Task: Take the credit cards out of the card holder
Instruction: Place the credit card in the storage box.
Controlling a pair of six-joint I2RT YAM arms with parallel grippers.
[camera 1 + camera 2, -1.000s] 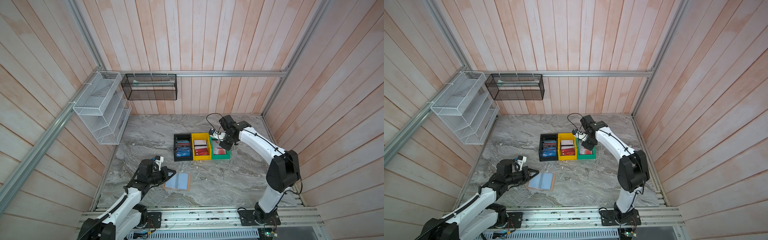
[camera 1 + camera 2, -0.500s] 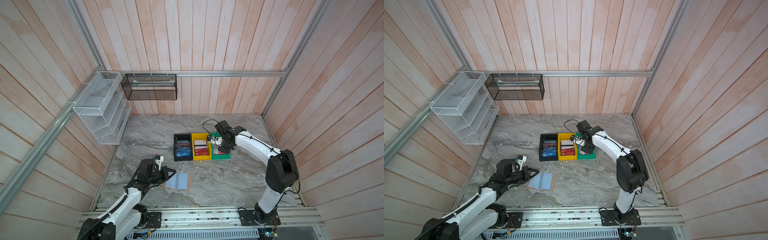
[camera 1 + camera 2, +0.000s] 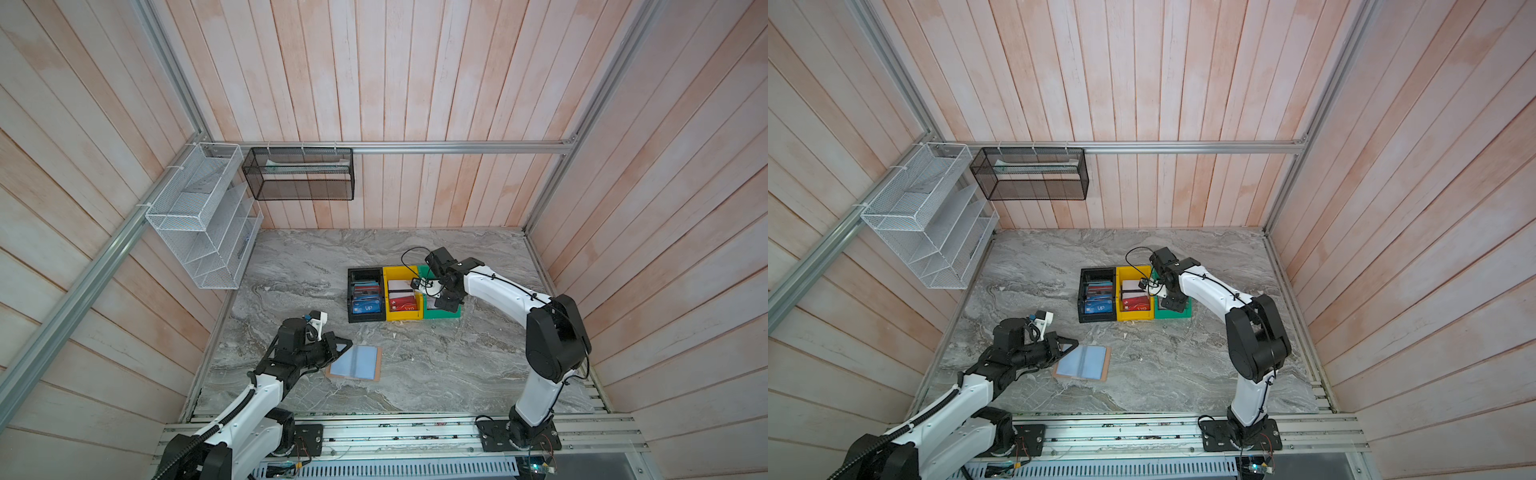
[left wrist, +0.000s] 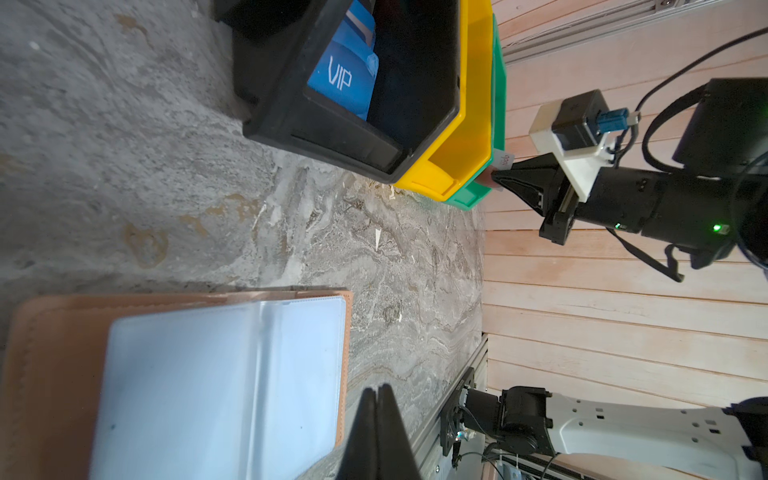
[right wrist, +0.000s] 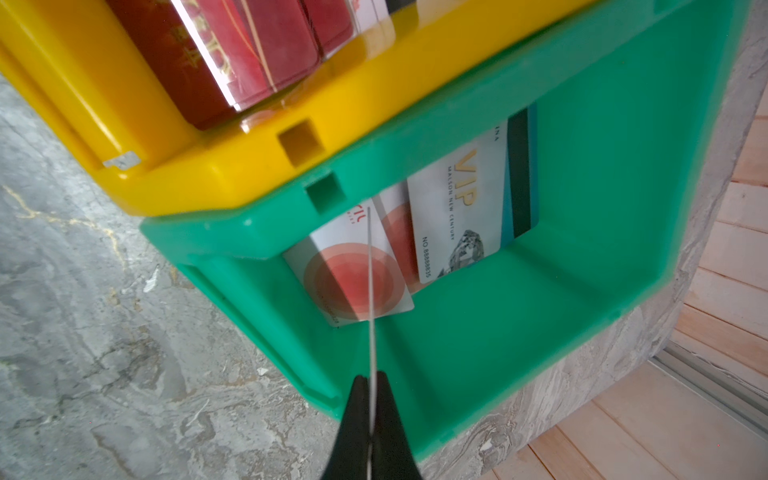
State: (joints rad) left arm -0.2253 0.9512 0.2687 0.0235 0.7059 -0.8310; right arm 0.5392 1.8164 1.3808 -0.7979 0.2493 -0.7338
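Note:
The card holder (image 3: 355, 362) (image 3: 1082, 362) lies open on the marble table, tan with pale blue sleeves (image 4: 208, 374); no card shows in the sleeves facing up. My left gripper (image 3: 347, 344) (image 4: 377, 390) is shut and empty, its tips at the holder's edge. My right gripper (image 3: 445, 305) (image 5: 371, 380) is shut on a thin whitish credit card (image 5: 369, 291), seen edge-on, over the green bin (image 5: 540, 311). Inside that bin lie a whitish card with an orange-red circle (image 5: 345, 282) and a white "VIP" card (image 5: 457, 208).
Next to the green bin (image 3: 440, 313) stand a yellow bin (image 3: 402, 293) with red cards and a black bin (image 3: 365, 295) with a blue "VIP" card. A white wire rack (image 3: 199, 224) and a black mesh basket (image 3: 299, 174) hang on the walls.
My right gripper has moved with its card straight down over the green bin. The left arm and card holder have not moved.

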